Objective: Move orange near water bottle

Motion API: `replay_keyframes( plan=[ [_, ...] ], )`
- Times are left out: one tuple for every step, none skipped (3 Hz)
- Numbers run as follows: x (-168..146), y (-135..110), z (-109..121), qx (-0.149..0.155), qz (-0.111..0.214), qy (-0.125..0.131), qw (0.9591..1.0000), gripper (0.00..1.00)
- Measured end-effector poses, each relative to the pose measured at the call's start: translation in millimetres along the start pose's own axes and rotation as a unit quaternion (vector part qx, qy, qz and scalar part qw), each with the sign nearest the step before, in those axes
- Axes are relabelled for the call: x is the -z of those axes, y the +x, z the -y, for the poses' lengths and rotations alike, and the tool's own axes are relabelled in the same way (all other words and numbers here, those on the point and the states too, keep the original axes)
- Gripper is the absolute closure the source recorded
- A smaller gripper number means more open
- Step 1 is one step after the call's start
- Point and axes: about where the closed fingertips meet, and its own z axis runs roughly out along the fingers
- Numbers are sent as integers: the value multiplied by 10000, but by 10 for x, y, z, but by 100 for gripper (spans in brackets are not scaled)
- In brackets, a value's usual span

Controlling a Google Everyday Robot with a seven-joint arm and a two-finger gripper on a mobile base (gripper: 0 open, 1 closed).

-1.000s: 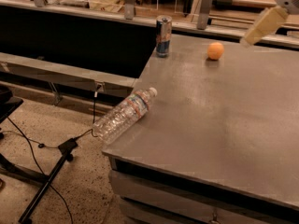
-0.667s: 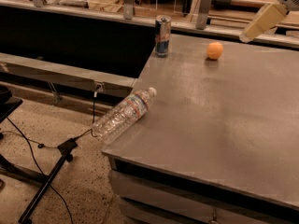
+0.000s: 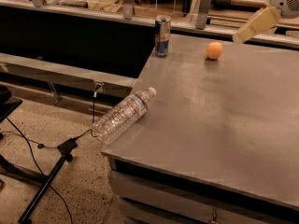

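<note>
orange (image 3: 214, 50): light, firm, smooth, rolls; hold across middle.
gripper (image 3: 245, 31): upper right of orange, not touching; closure cannot tell.

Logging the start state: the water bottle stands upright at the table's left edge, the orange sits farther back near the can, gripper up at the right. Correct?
No: the camera view shows the water bottle lying on its side at the table's left edge. The orange near the can and the gripper up right are correct.
</note>
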Motion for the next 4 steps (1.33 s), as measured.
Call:
replay_keyframes(
  plan=[
    [-361, -52, -155, -1041, 572, -723, 9903, 0],
    [-633, -145, -252, -1655, 1017, -1050, 9753, 0],
    [-810, -170, -320, -1840, 1340, -938, 9692, 0],
    [-996, -192, -280, -1968, 1501, -753, 9660, 0]
  ],
)
